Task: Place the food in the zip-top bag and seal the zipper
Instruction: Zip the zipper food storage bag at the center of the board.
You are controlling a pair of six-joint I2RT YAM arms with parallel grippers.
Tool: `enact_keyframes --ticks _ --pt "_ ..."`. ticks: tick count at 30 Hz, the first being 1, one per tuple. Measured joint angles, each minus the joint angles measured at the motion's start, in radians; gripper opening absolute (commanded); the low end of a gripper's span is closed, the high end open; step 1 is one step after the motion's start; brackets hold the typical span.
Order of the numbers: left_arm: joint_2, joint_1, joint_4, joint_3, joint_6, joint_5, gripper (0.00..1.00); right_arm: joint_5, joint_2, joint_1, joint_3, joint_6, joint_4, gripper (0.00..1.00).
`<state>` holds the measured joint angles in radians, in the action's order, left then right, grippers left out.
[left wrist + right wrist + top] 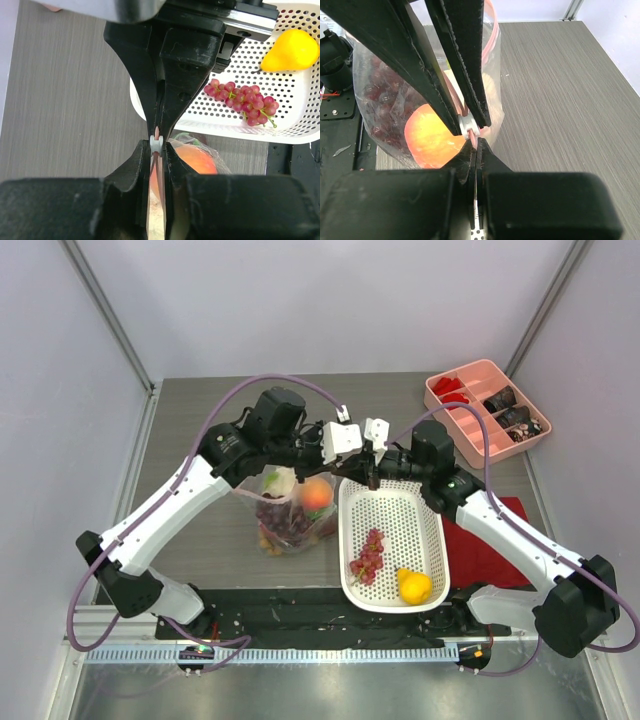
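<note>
nearest the arm bases sits the white basket, with a yellow pear and a bunch of grapes lying loose in it, so not all the food is packed. just left of the basket, the bag rests its belly on the table, an orange and dark fruit bulging through the clear plastic. now up to the top edge, where both arms meet. the left gripper is pinched on the zipper at its little white slider. the right gripper is clamped tight on the same strip, nose to nose with it. the mouth points up, and the seam looks to run roughly left to right across the table, held at its basket-side end. both wrist cameras see it edge-on. that film is thin, crinkly and slippery, and the load below is soft but weighty, so it will likely sag and twist. the stiffer seal strip is the place to hold, low and square across it. far back right, the pink tray sits well apart.
</note>
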<state>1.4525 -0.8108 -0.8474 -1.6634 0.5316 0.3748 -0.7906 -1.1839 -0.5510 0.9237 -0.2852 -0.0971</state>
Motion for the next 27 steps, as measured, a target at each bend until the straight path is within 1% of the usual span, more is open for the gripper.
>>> enact_keyframes --ticks 5,10,18,27 --pt "-0.008 0.018 0.000 0.011 -0.001 0.002 0.02 0.011 0.000 0.000 -0.002 0.005 -0.006 0.01" --pt "-0.051 0.054 -0.002 0.050 -0.008 -0.003 0.01 0.030 0.011 -0.001 -0.017 0.018 -0.038 0.01" --pt "-0.119 0.097 -0.051 0.084 -0.015 -0.025 0.00 0.045 0.027 0.011 -0.034 0.028 -0.066 0.01" --pt "-0.156 0.157 -0.121 0.092 -0.026 -0.040 0.00 0.051 0.028 0.024 -0.045 0.029 -0.082 0.01"
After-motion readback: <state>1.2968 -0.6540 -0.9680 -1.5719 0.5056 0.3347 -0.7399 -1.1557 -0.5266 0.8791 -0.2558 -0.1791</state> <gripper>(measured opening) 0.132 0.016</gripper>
